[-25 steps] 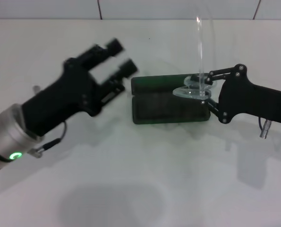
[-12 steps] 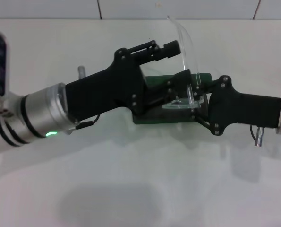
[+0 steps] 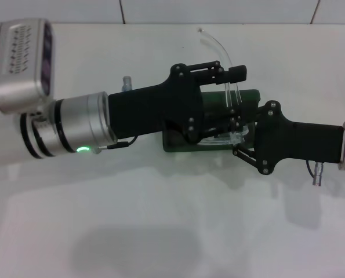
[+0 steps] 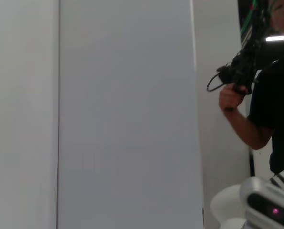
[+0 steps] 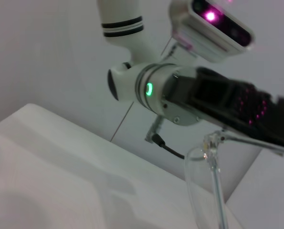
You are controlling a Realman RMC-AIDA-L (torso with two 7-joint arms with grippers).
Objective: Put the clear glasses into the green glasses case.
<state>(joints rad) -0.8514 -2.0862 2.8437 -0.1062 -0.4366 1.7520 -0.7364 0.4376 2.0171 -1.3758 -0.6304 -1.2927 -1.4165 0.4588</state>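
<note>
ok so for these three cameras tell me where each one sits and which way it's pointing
Head view: from the robot's head, looking forward and down at the white table; both arms meet over the green glasses case, left gripper and right gripper at the clear glasses.
Left wrist view: on the left arm, facing away from the table at a pale wall and a person.
Right wrist view: on the right arm, looking up at the left arm past the glasses.
Shared: head and right wrist views both show the left arm and the glasses.
</note>
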